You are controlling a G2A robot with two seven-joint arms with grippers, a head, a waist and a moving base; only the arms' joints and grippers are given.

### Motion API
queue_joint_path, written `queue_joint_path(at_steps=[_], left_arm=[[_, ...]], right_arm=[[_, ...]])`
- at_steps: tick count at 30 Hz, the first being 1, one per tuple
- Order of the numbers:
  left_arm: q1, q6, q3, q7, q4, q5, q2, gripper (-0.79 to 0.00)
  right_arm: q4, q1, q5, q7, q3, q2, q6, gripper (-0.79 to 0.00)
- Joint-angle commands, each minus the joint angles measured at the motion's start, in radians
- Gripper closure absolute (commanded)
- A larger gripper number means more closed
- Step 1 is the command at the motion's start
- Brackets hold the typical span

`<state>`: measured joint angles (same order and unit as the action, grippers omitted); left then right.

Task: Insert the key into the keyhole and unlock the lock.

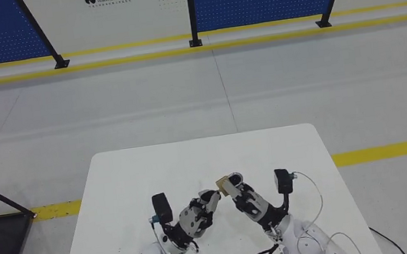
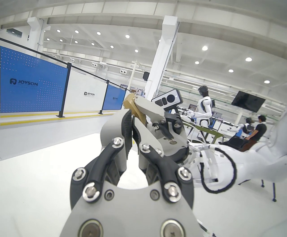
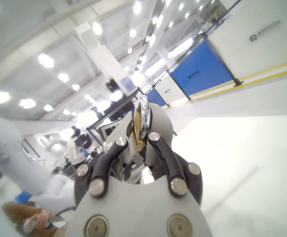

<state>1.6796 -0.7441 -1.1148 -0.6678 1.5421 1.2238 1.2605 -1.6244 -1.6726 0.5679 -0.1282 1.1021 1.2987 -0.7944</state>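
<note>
White table (image 1: 192,159): right jaws clamp lock (image 1: 227,183) mid-table, well apart from edges.

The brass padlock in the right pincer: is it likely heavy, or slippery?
Likely heavy for its size: the padlock looks like solid brass. Its polished metal may slip, so the right pincer probably needs a firm squeeze. It looks rigid.

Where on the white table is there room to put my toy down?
The table is bare from its far edge to the lock, and in strips along both side edges. It is crowded at the front middle, where the left fingers and right fingers meet at the lock.
</note>
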Motion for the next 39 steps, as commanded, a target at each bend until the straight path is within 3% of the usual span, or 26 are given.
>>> queue_joint_path(at_steps=[1, 15, 29, 35, 39], left_arm=[[-0.001, 0.025, 0.001, -0.027, -0.001, 0.032, -0.001, 0.000], [-0.013, 0.190, 0.018, -0.183, -0.026, 0.230, -0.007, 0.000], [-0.039, 0.475, 0.035, -0.316, -0.059, 0.489, -0.015, 0.000], [-0.048, 0.601, 0.034, -0.331, -0.071, 0.570, -0.018, 0.000], [-0.053, 0.639, 0.038, -0.334, -0.079, 0.594, -0.019, 0.000]], right_arm=[[-0.001, -0.001, 0.000, 0.001, 0.001, -0.001, 0.005, 0.000], [-0.006, -0.003, 0.000, 0.004, -0.002, -0.004, 0.031, 0.000], [-0.005, 0.003, -0.006, 0.013, -0.007, -0.006, 0.049, 0.000], [-0.005, 0.004, -0.006, 0.015, -0.008, -0.007, 0.054, 0.000], [-0.006, 0.005, -0.007, 0.018, -0.010, -0.008, 0.056, 0.000]])
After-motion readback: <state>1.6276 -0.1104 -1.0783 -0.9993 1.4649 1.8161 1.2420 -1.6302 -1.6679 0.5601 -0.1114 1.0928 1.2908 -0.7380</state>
